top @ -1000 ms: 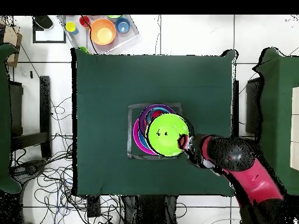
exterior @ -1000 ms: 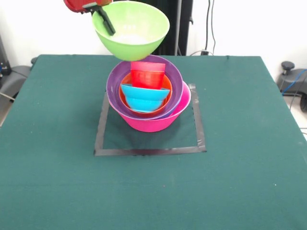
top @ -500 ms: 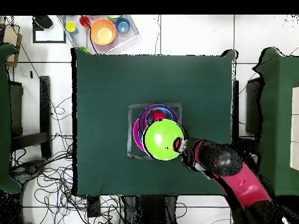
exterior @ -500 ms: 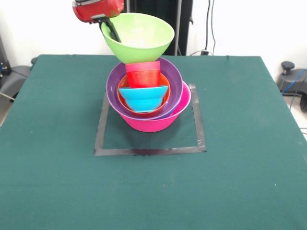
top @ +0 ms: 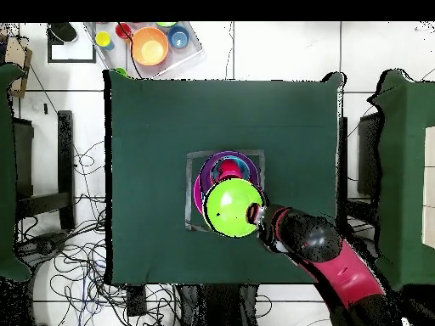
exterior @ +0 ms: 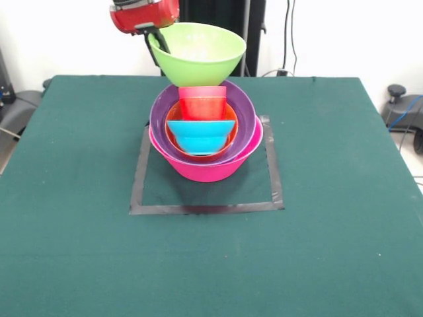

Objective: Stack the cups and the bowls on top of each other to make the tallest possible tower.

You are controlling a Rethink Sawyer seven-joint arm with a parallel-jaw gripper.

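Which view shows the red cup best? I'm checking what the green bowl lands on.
The front view: the red cup stands clear inside the stack. Overhead, the green bowl covers part of it.

A dark green cloth covers the table [exterior: 344, 251]. A square of grey tape [exterior: 205, 209] lies at its centre. In the overhead view, a clear tray [top: 191, 53] sits on the floor at 11 o'clock, and tangled cables [top: 76, 246] sprawl at 8 o'clock.
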